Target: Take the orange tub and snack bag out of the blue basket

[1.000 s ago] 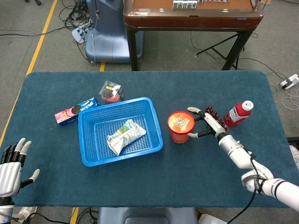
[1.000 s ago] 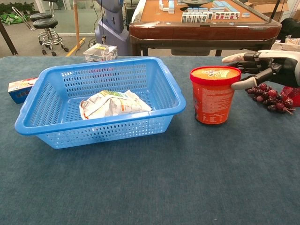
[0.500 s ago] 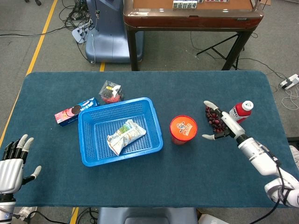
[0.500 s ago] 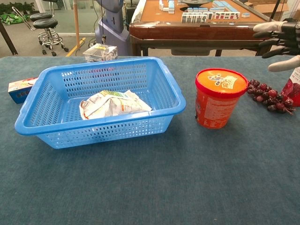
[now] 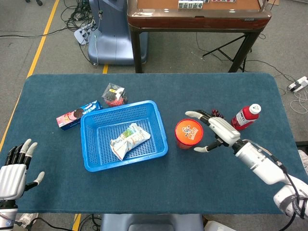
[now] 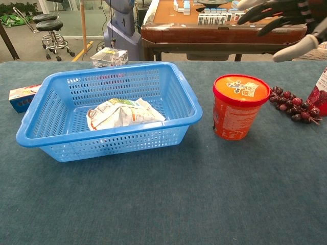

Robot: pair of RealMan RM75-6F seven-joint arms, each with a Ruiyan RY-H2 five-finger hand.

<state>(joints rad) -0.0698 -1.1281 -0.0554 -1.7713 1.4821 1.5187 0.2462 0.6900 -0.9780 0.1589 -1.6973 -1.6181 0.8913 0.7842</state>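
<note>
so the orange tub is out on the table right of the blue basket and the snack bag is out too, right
Not quite. The orange tub does stand on the table to the right of the blue basket, but the snack bag is still lying inside the basket, as the head view shows.

Red bottle [image 6: 322,92] cropped (label perhaps unreadable).

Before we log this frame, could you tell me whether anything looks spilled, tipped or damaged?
Nothing stands out: the orange tub stands upright with its lid on beside the blue basket, and the crumpled snack bag lies inside it.
</note>
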